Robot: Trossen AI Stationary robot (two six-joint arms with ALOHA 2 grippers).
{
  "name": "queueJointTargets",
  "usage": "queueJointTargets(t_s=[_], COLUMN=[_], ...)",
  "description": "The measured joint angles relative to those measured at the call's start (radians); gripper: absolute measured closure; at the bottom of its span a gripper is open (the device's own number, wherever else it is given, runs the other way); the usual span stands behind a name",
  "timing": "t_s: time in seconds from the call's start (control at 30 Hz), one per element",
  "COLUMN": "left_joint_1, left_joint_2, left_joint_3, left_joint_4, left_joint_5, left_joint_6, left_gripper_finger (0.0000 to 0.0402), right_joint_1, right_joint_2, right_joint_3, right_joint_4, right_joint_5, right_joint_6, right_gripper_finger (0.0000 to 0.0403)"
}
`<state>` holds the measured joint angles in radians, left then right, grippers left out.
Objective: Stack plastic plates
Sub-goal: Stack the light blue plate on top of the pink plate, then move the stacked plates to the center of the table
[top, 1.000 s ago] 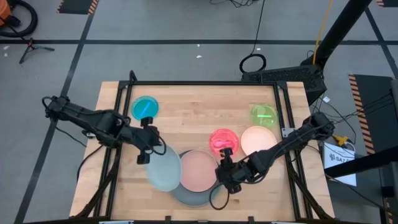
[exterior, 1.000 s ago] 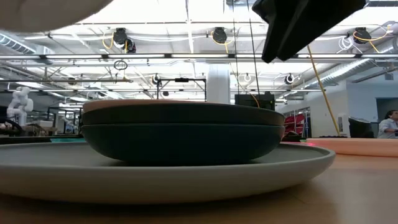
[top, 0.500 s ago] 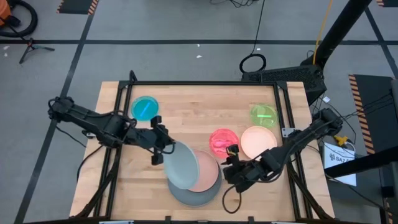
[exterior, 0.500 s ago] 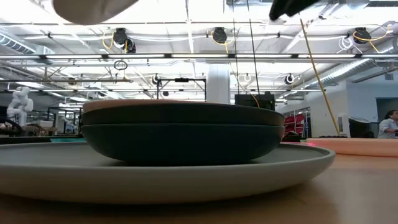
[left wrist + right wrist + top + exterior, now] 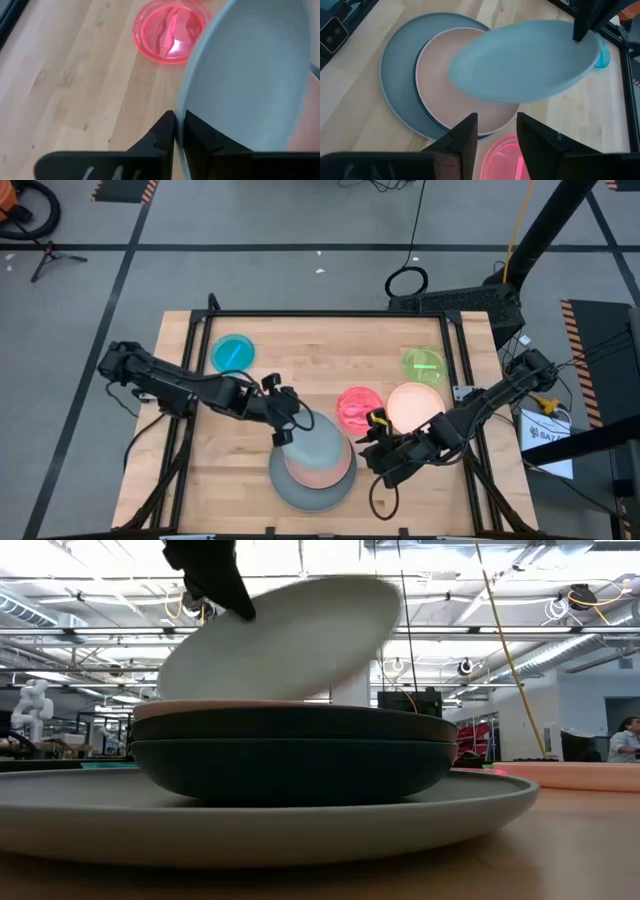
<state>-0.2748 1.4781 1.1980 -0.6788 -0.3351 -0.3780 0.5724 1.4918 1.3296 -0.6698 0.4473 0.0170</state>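
With the left gripper (image 5: 178, 131) fingers clamped on the rim of the pale blue plate (image 5: 318, 445), tilted above the peach plate (image 5: 451, 90) on the stack, level and centre it before release; the right gripper (image 5: 497, 131) waits beside, fingers apart.

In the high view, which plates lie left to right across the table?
Teal plate → pale blue plate, tilted in the left gripper over the stack → red-pink plate → peach plate.
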Motion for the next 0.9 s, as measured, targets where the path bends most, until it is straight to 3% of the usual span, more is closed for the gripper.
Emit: queueJointTargets(t_s=[0.47, 0.9], left_joint_1=[0.0, 0.0], left_joint_2=[0.01, 0.01], left_joint_3=[0.0, 0.0], left_joint_4=[0.0, -0.042], left_joint_5=[0.051, 0.089], left_joint_6=[0.036, 0.121], left_gripper_finger=[0.0354, 0.022], right_joint_1=[-0.001, -0.001], right_joint_2=[0.0, 0.0], right_joint_3=[0.0, 0.0], right_joint_4=[0.0, -0.001], right_joint_5=[-0.002, 0.0], right_joint_6=[0.026, 0.063], right_gripper_finger=[0.0275, 0.0275])
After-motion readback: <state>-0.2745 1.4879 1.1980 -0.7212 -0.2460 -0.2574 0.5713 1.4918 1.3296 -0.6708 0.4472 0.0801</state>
